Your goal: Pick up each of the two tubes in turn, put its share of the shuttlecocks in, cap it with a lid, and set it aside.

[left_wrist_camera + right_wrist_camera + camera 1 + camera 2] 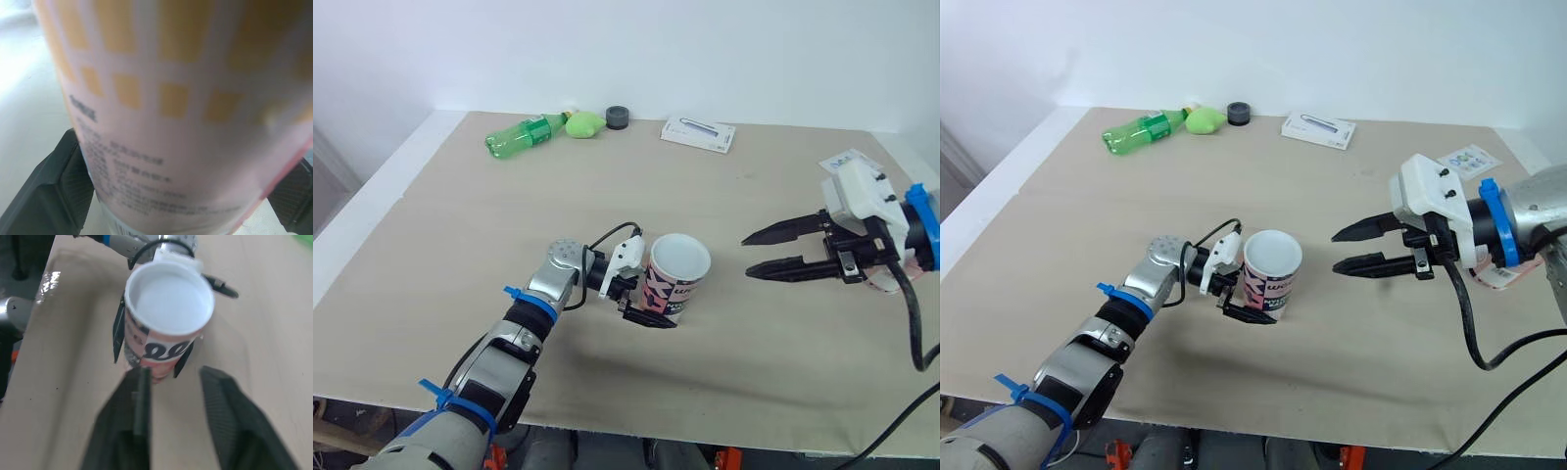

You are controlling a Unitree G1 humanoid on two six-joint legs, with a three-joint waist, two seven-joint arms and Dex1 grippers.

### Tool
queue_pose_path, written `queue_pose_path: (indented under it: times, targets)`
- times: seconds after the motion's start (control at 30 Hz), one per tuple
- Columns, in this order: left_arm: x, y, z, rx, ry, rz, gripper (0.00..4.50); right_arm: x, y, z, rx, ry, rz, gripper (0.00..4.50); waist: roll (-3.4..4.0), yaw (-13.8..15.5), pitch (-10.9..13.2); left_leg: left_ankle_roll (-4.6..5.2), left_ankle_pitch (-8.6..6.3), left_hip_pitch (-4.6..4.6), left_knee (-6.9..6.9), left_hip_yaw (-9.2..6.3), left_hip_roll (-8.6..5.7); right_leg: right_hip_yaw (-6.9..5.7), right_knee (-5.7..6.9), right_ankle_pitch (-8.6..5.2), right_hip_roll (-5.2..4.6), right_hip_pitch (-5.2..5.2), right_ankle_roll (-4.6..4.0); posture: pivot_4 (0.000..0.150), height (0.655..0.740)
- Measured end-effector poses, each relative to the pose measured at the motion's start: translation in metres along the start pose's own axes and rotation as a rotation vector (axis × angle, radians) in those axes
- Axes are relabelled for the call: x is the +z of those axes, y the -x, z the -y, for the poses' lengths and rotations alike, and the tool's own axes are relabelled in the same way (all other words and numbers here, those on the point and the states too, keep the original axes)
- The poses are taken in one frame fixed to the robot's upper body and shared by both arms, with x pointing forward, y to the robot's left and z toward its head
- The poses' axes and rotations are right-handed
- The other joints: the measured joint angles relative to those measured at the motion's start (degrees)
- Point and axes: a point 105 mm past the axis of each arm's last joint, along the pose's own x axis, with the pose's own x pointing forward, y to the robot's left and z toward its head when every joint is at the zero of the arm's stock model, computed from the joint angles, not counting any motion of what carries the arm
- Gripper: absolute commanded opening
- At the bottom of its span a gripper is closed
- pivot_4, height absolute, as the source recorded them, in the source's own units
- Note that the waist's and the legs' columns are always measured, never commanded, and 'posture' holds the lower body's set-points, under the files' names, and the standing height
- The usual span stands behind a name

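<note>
- While the left hand (651, 302) is clamped on the tube (677, 279), that tube sits at centre frame over the desk (460, 245), mouth up and leaning slightly. Can't tell if its base touches the desk.
- Grip is across the lower half of the wall. The left wrist view shows a black finger pad (54, 181) on each flank, pressed against the printed wrap.
- Right hand (749, 257) is at mid-right of the frame, fingers spread, holding nothing, tips aimed at the tube but well apart from it.
- The top reads as a white disc inside a rim. Can't tell whether that's a seated lid or the bare white interior.
- Handling, my guess: hollow, thin-walled and light. It should be stiff along its length but will go oval if squeezed hard, and the glossy wrap is probably slippery.
- Best hold, my call: low to mid wall, where it is now, with moderate force. Keep clear of the rim so loading and capping stay unobstructed.
- Clutter at the top of the frame, all well away: green bottle (524, 134), black tape roll (618, 117), white box (698, 133).
</note>
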Motion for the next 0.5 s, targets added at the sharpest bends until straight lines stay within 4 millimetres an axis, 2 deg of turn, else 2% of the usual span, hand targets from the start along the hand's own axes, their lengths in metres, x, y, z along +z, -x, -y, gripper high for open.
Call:
queue_pose_path:
  times: [0.07,0.1,0.13,0.33,0.5]
  targets:
    - [0.001,0.004,0.000,0.000,-0.007,-0.001,4.50,-0.008,0.002,-0.007,-0.023,-0.060,0.013,3.73,-0.01,0.1,0.0,0.01,0.02,-0.02,0.00,-0.04,-0.01,-0.01,0.00,0.00,0.01,0.03,0.00,0.150,0.7294]
    - [0.001,0.012,0.001,0.012,-0.016,-0.009,4.50,-0.015,0.002,-0.011,-0.030,-0.105,0.018,4.33,-0.01,0.0,0.0,0.00,0.02,-0.02,-0.01,-0.01,-0.03,0.06,0.00,0.03,0.00,0.03,-0.04,0.150,0.7294]
    - [0.001,0.015,0.001,0.017,-0.020,-0.014,4.50,-0.018,0.002,-0.013,-0.036,-0.121,0.016,4.48,-0.01,0.0,0.0,0.00,0.02,-0.03,-0.03,-0.01,-0.04,0.08,0.00,0.03,0.00,0.02,-0.05,0.150,0.7294]
    - [-0.006,0.045,0.018,0.062,-0.010,-0.070,4.50,-0.053,-0.016,-0.042,-0.053,-0.255,-0.010,4.48,-0.02,0.0,0.0,0.00,0.01,-0.02,-0.03,-0.05,-0.01,0.05,0.00,0.01,0.03,0.06,-0.06,0.150,0.7294]
    - [-0.006,0.066,0.025,0.121,-0.018,-0.114,4.50,-0.062,-0.028,-0.044,-0.092,-0.261,-0.008,4.48,-0.17,0.0,0.1,-0.01,0.08,0.09,0.05,-0.01,0.04,0.04,-0.02,0.05,0.02,0.17,0.10,0.150,0.7294]
